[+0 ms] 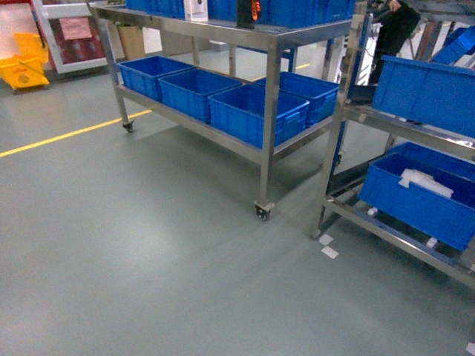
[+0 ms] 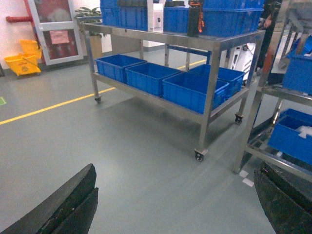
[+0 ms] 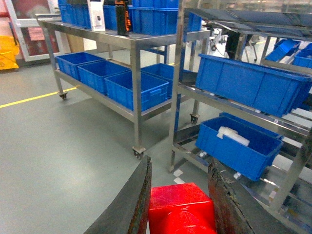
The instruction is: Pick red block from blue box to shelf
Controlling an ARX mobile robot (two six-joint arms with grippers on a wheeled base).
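**Red block held in the right fingers, facing the shelf**

Right wrist view: the red block sits low in the frame, clamped between the two dark fingers of the right gripper, which press against its left and right sides. Its glossy top face is visible; the stud cannot be made out. Beyond it, to the right, stands the shelf, a steel rack whose sloping tiers carry dark blue crates; the lower crate contains a white object. To the left stands a wheeled steel trolley with further blue crates on its lower tier and a dark bottle on its top.

Left wrist view: the fingers of the left gripper appear at the lower left and lower right corners, spread wide apart with only grey floor between them; nothing is held.

Head view: neither gripper is visible. The trolley occupies the upper centre and the shelf the right edge. A yellow line crosses the floor at left, and a yellow mop bucket stands near the far wall. Blue boxes are visible in every view.
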